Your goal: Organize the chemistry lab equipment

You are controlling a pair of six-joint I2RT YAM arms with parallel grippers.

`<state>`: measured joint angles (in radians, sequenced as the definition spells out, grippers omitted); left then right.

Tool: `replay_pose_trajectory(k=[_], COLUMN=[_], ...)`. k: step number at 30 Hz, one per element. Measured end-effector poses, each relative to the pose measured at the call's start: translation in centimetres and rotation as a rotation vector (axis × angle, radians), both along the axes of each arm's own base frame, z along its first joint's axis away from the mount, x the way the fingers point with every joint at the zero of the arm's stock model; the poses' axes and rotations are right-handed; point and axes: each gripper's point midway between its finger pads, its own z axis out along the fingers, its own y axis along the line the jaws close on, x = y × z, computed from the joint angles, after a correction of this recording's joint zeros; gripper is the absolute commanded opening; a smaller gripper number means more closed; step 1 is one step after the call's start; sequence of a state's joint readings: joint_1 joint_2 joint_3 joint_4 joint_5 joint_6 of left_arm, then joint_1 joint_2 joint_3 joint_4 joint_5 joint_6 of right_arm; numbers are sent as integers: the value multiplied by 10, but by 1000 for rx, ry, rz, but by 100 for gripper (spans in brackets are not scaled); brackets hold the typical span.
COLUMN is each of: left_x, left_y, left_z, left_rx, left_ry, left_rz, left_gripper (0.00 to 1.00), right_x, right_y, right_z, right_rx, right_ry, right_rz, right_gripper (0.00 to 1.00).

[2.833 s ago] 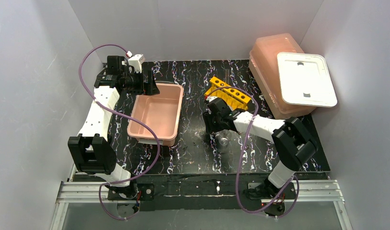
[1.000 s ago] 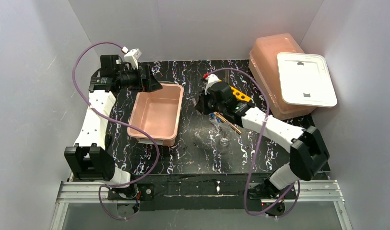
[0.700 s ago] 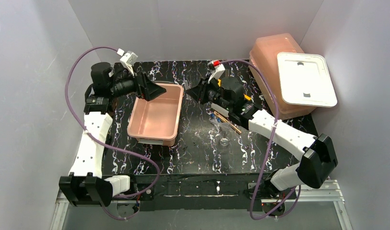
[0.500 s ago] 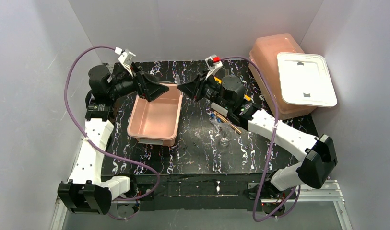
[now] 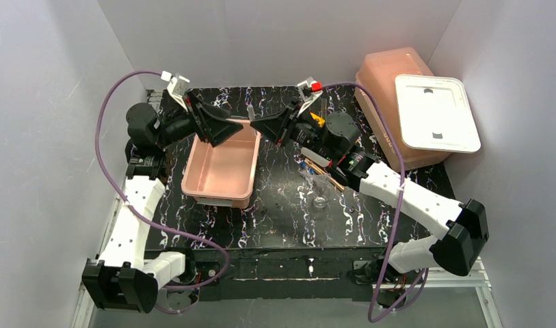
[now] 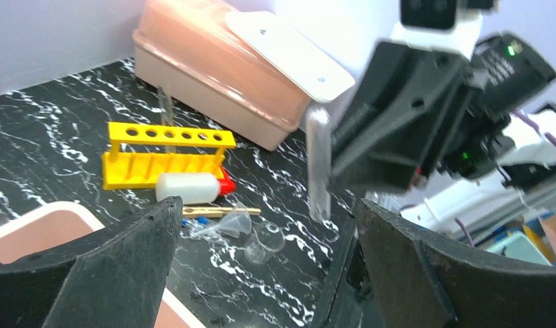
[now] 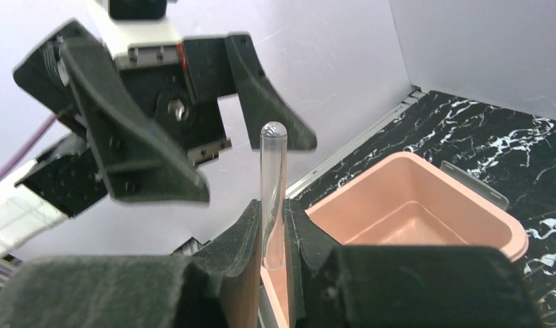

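My right gripper is shut on a clear test tube, which stands upright between its fingers. In the top view the test tube is held above the far right corner of the small pink tub. My left gripper is open and empty, facing the right gripper from a short gap. The left wrist view shows the test tube, the yellow rack, a white bottle with a red cap, a clear funnel and a small beaker on the table. Brown rods lie under the right arm.
A large pink tub with a white lid on it stands at the back right. The black marbled table ends at grey walls on three sides. The right arm reaches over the rack and glassware.
The right gripper has risen from the table by the rack and carried the test tube left towards the small tub. The left gripper has risen and swung right to face it.
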<state>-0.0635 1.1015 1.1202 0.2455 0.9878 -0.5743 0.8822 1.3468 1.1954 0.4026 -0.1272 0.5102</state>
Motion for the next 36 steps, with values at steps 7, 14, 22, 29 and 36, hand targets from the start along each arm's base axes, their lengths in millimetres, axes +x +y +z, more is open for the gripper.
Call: replay_pose_trajectory(k=[7,14,22,29,36], left_x=[-42,-46,-45,-41,-42], left_y=[-15,-20,-23,-27,-27], left_z=[-5,1,-3,-7,-5], left_rx=[30,50,58,55,44], left_ry=[-95,-182,-189,-172,-159], left_rz=[-122,-141,-161,-175,-183], left_gripper=[92,73,43,55,28], right_x=[-3,-5,-11,-18,-18], right_y=[2,15,20,26,34], right_z=[17,19,26,29,22], right_rx=[87,145,189,197,181], right_ry=[13,61,60,28,3], right_rz=[25,85,120,137,141], right_gripper=[5,5,5,4,4])
